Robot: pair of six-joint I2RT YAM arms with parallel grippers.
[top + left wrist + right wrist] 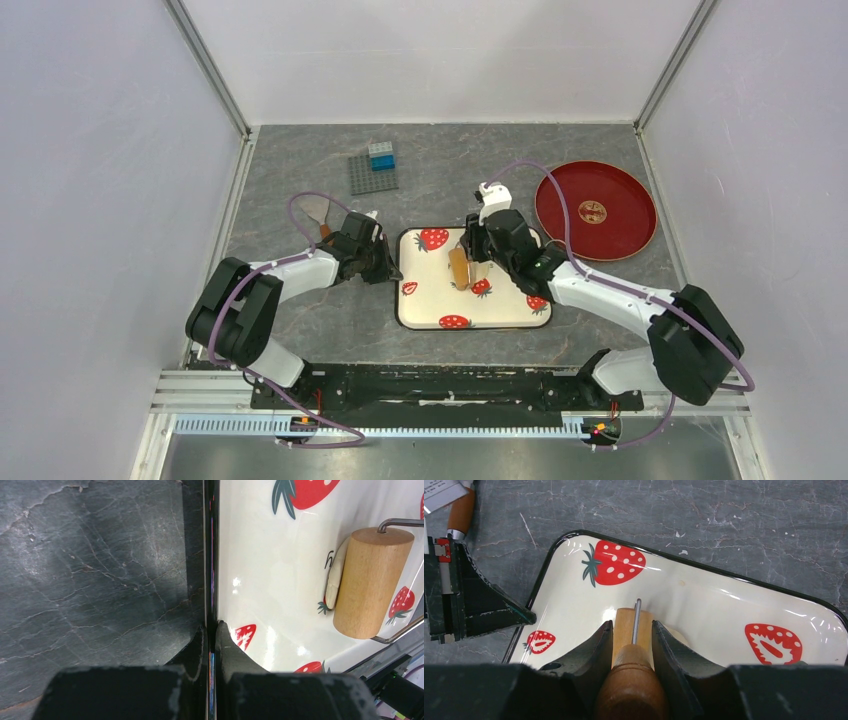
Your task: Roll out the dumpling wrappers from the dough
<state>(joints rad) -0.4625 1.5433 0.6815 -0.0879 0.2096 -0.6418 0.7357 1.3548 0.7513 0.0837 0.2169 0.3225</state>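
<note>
Here the dough [334, 577] lies near the middle of the strawberry-print tray [270, 580] as a narrow strip. Its long axis runs near to far, parallel to the barrel of the wooden roller [372, 582], which touches it and hides part of it. It looks pale cream, smooth and soft-edged. The right tool [631, 627] is clamped on the roller's brown handle. The left tool [211, 630] is pinched closed on the tray's black left rim. Farther back on the grey surface [100, 580] sit a red plate [570, 200], a grey baseplate [368, 178] with blue bricks [381, 157], and a scraper [316, 210].
</note>
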